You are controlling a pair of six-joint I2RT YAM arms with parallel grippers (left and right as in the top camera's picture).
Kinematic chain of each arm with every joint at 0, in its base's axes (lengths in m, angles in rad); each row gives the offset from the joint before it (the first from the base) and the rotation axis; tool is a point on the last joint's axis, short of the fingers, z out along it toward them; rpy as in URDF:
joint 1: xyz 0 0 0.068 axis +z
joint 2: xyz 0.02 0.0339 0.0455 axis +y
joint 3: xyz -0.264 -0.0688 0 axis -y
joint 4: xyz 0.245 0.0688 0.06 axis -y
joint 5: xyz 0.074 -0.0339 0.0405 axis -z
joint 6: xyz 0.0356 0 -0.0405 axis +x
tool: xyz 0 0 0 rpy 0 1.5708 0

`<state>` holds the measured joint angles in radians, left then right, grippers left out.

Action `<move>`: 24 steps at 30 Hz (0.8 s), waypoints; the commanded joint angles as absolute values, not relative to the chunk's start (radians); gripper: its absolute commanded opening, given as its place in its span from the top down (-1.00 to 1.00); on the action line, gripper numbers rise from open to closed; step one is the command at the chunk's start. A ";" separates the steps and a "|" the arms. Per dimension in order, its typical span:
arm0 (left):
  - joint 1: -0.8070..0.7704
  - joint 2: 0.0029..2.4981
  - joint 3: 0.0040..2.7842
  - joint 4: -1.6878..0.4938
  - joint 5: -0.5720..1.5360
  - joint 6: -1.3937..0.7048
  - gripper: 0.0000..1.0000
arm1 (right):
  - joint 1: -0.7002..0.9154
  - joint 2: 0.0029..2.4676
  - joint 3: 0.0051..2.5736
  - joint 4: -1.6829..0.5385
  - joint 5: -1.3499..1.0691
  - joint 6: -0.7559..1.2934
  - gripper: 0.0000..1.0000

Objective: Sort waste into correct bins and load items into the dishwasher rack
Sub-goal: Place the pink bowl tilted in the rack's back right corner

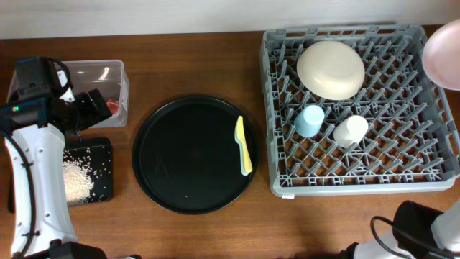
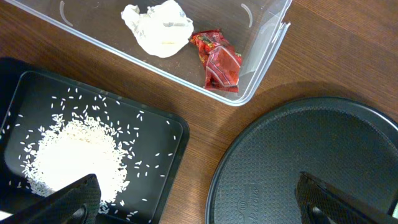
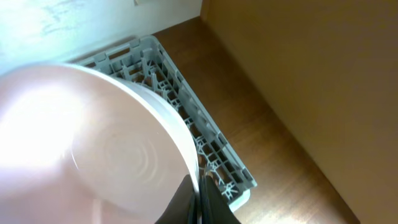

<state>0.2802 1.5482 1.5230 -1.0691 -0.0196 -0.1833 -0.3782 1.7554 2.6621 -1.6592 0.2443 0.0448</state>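
The left tool (image 2: 199, 208) stands wide open with nothing between its fingers (image 2: 68, 198), whose dark tips show at the bottom corners of the left wrist view. Below it, on the brown worktop (image 1: 194, 57), lies the flat black rectangular tray (image 2: 169, 152) with a heap of loose white rice grains (image 2: 74, 155) and scattered grains around it. Just beyond the tray, in the upper part of that view, the clear plastic box (image 2: 264, 62) holds the crumpled white wrapper (image 2: 157, 26) and the small red wrapper (image 2: 217, 59), side by side and touching.

The right tool (image 3: 202, 200) is closed tight on the rim of the small pink bowl (image 3: 81, 149), which fills the left half of the right wrist view. In the overhead view the bowl sits at the upper right edge of the frame, over the far right corner of the grey dishwasher rack (image 1: 359, 183).

In the rack, the large cream bowl (image 1: 330, 68) lies upside down near the top centre. The light blue cup (image 1: 310, 120) and the white cup (image 1: 350, 130) stand near each other below it.

In the middle of the frame, the large round black tray (image 1: 192, 155) carries the slim pale yellow utensil (image 1: 244, 146) along its right edge, close to the rack.
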 commanded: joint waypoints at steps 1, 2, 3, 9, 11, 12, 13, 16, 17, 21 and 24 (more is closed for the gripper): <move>0.283 1.532 1.535 -1.068 -0.026 -0.185 -0.99 | -0.357 1.760 2.583 -1.649 0.236 0.049 0.91; 0.283 1.532 1.535 -1.068 -0.026 -0.185 -0.99 | -0.348 1.760 2.536 -1.650 0.236 0.049 0.91; 0.283 1.532 1.535 -1.068 -0.026 -0.185 -0.99 | -0.339 1.760 2.444 -1.649 0.236 0.056 0.91; 0.283 1.532 1.535 -1.068 -0.026 -0.185 -0.99 | -0.340 1.528 2.099 -1.571 0.234 0.106 0.92; 0.283 1.532 1.535 -1.068 -0.026 -0.185 -0.99 | -0.340 1.438 1.926 -1.410 0.290 0.073 0.91; 0.283 1.532 1.535 -1.068 -0.026 -0.185 -0.99 | -0.340 1.426 1.856 -1.320 0.312 0.036 0.92; 0.283 1.532 1.535 -1.068 -0.026 -0.185 -0.99 | -0.340 1.426 1.775 -1.205 0.342 -0.002 0.92; 0.283 1.532 1.535 -1.068 -0.026 -0.185 -0.99 | -0.340 1.464 1.545 -0.927 0.509 -0.032 0.92; 0.283 1.532 1.535 -1.068 -0.026 -0.185 -0.99 | -0.340 1.478 1.494 -0.849 0.551 -0.017 0.92; 0.283 1.532 1.535 -1.068 -0.026 -0.185 -0.99 | -0.297 1.544 1.375 -0.523 0.788 -0.021 0.91; 0.283 1.532 1.535 -1.068 -0.026 -0.185 -0.99 | -0.220 1.645 1.374 -0.434 0.942 -0.073 0.92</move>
<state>0.2802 1.5482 1.5230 -1.0702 -0.0196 -0.1833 -0.2863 1.5715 1.3758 -0.4675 0.7403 -0.0376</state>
